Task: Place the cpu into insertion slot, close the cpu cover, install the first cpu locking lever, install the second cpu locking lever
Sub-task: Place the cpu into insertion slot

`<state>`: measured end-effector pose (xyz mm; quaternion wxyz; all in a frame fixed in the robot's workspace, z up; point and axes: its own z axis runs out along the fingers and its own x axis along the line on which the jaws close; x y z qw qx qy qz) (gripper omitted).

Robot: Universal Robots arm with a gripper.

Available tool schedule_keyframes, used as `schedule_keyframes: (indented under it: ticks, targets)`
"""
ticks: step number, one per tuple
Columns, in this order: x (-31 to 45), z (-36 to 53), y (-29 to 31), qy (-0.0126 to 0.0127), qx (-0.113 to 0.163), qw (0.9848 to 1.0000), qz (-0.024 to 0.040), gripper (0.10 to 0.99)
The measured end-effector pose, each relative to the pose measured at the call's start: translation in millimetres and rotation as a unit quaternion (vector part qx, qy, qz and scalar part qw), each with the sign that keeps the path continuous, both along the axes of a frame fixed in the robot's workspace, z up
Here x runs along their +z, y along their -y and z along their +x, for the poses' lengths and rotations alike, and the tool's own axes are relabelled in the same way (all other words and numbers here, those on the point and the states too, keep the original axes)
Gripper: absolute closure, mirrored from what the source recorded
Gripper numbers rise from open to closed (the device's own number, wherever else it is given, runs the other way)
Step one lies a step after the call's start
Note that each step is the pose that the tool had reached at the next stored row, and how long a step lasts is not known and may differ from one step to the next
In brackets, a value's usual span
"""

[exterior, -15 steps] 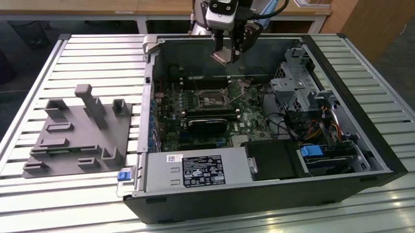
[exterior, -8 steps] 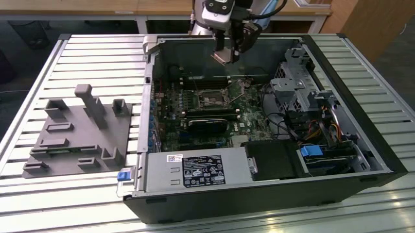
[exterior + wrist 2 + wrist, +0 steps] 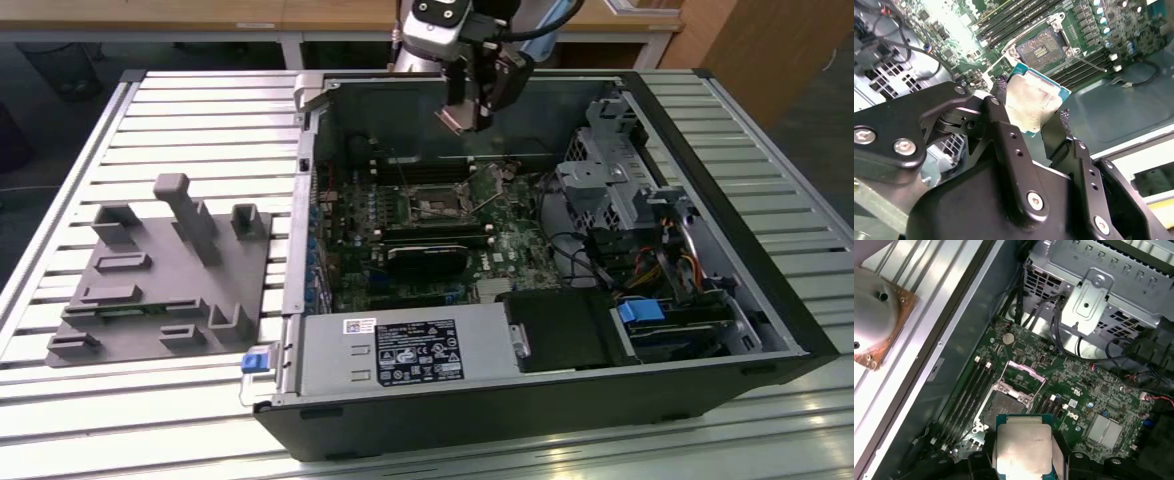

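Note:
My gripper (image 3: 467, 116) hangs above the open computer case, shut on the cpu (image 3: 1034, 102), a flat square chip with a silvery top, held by two opposite edges. In the first wrist view the cpu (image 3: 1023, 447) sits between the black fingers (image 3: 1061, 452). It is well above the board and off to one side of the insertion slot (image 3: 1004, 406). The insertion slot (image 3: 1041, 47) lies bare, its dark pin field showing inside a silver frame on the green board (image 3: 438, 208). The cpu cover (image 3: 1025, 372) stands tilted up at the slot's far edge. A thin wire lever (image 3: 1089, 62) lies beside the slot.
Long black memory slots (image 3: 966, 397) run beside the socket. A metal drive cage (image 3: 607, 185) and cables fill the case on the exterior view's right, and a power supply (image 3: 400, 350) sits at the front. A grey fixture (image 3: 160, 270) lies on the slatted table (image 3: 200, 110) at the left.

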<state>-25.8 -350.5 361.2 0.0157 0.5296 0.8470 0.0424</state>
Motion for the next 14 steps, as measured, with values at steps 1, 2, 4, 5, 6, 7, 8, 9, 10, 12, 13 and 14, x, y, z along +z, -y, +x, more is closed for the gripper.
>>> schedule_keyframes:
  ticks: [1, 2, 4, 5, 6, 7, 8, 9, 10, 12, 13, 14]
  targets:
    - [-0.1, 0.0, 0.0, 0.0, -0.009, 1.0, 0.0, 0.557]
    - [-0.2, 0.0, 0.0, 0.0, -0.016, 0.9999, 0.0, 0.557]
    - [-0.4, 0.0, -0.3, 0.0, -0.027, 0.9996, 0.0, 0.557]
    - [-0.5, 0.0, -0.4, 0.0, -0.033, 0.9995, 0.0, 0.557]
    - [-0.6, 0.0, -0.5, 0.0, -0.038, 0.9993, 0.0, 0.557]
    - [-0.7, 0.0, -0.5, 0.0, -0.045, 0.999, 0.0001, 0.557]
    - [-0.9, 0.0, -0.6, 0.0, -0.051, 0.9987, 0.0, 0.557]
    - [-1.2, 0.0, -0.6, 0.0, -0.059, 0.9983, 0.0, 0.557]
    - [-1.5, 0.0, -0.6, 0.0, -0.067, 0.9977, 0.0, 0.557]
    - [-2.3, 0.0, -0.6, 0.0, -0.085, 0.9964, 0.0, 0.557]
    - [-2.7, 0.0, -0.6, 0.0, -0.094, 0.9956, 0.0, 0.557]
    - [-3.2, 0.0, -0.6, 0.0, -0.103, 0.9947, 0.0, 0.557]
